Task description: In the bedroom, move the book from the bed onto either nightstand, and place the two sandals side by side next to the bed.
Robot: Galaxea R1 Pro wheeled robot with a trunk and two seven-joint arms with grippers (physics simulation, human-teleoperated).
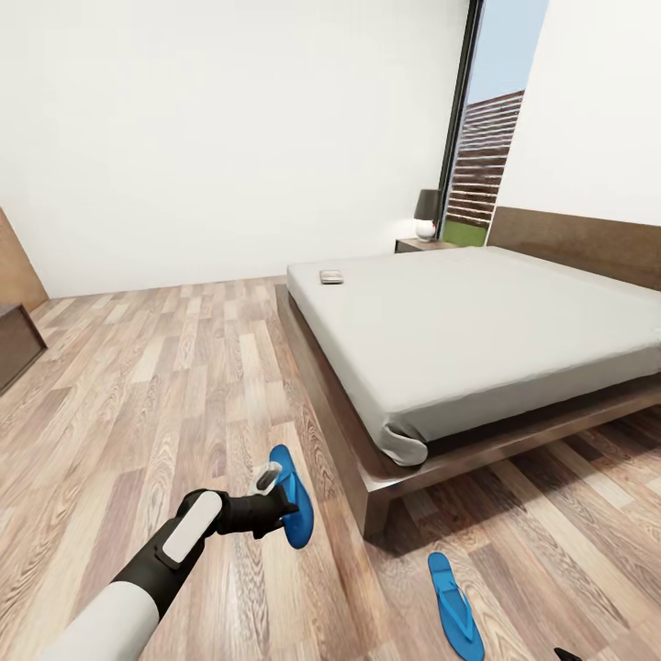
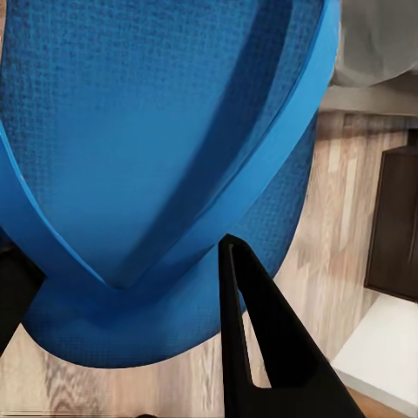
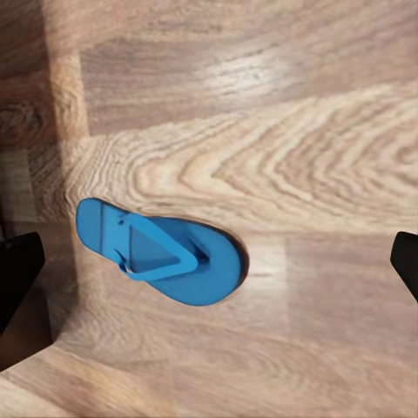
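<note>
My left gripper (image 1: 275,503) is shut on one blue sandal (image 1: 294,500), holding it by the bed's near corner; up close the sandal (image 2: 148,139) sits between the dark fingers (image 2: 261,348). The other sandal (image 1: 454,606) lies flat on the floor in front of the bed's foot. My right gripper (image 3: 209,261) hangs open above that sandal (image 3: 161,252), its fingers wide apart. The book (image 1: 331,276) lies at the far corner of the bed (image 1: 477,321). A nightstand (image 1: 424,244) stands beyond the bed by the window.
A dark lamp (image 1: 427,213) stands on the nightstand. A low dark cabinet (image 1: 16,344) sits at the far left wall. Wood-plank floor (image 1: 165,386) stretches open to the left of the bed. The bed's dark frame (image 1: 367,477) juts out near the held sandal.
</note>
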